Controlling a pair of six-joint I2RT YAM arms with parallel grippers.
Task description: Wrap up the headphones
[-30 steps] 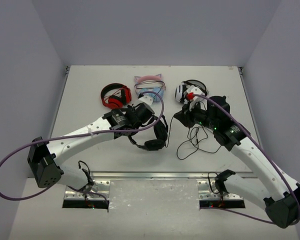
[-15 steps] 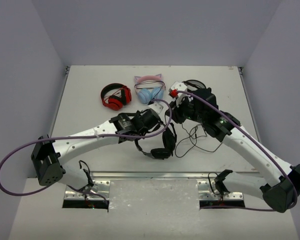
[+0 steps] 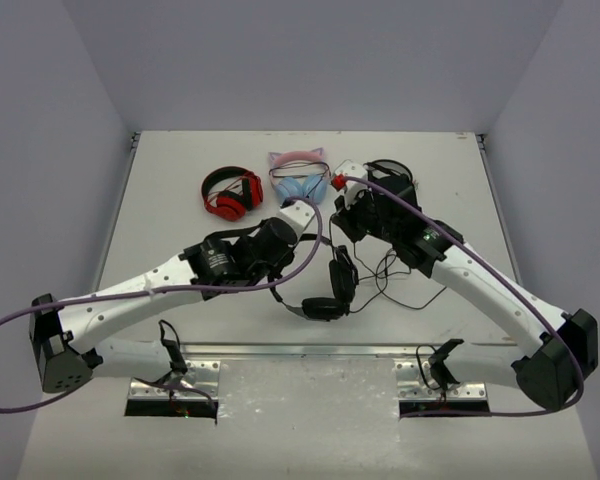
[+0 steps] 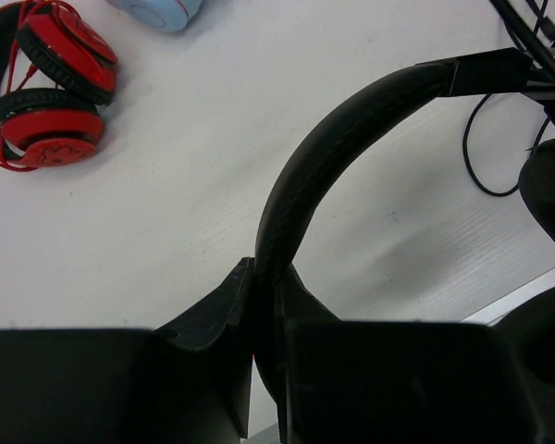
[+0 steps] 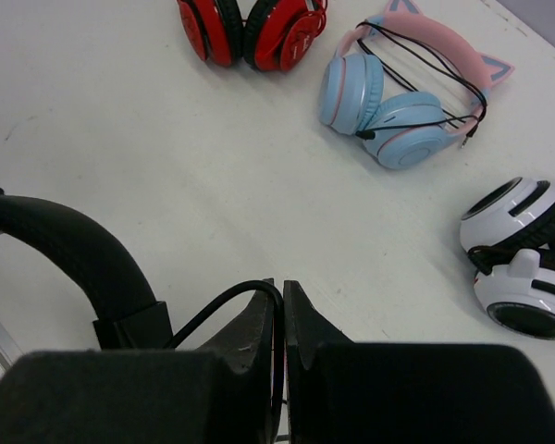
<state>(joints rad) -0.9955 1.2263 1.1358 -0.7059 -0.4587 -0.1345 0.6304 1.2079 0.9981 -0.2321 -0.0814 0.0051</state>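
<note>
The all-black headphones [image 3: 327, 292] are held up above the table's middle, ear cups toward the near edge. My left gripper [image 3: 292, 262] is shut on their thin headband [image 4: 333, 139], which arches up and to the right out of the jaws in the left wrist view, where the gripper [image 4: 264, 277] shows closed. My right gripper [image 3: 348, 224] is just behind the headphones and is shut on their thin black cable [image 5: 213, 310], which loops out of the closed jaws [image 5: 282, 291]. The rest of the cable [image 3: 385, 272] lies in loose loops to the right. The headband [image 5: 65, 245] shows at the left of the right wrist view.
A red-and-black pair [image 3: 230, 192] lies at the back left. A blue-and-pink cat-ear pair [image 3: 300, 178] lies at the back centre. A white-and-black pair [image 5: 523, 268] lies at the back right, mostly behind my right arm in the top view. A metal rail [image 3: 310, 352] runs along the near edge.
My right gripper has moved left and farther back with the cable in it. My left gripper has carried the headphones a little right and nearer. The left stayed shut; the right has just closed.
</note>
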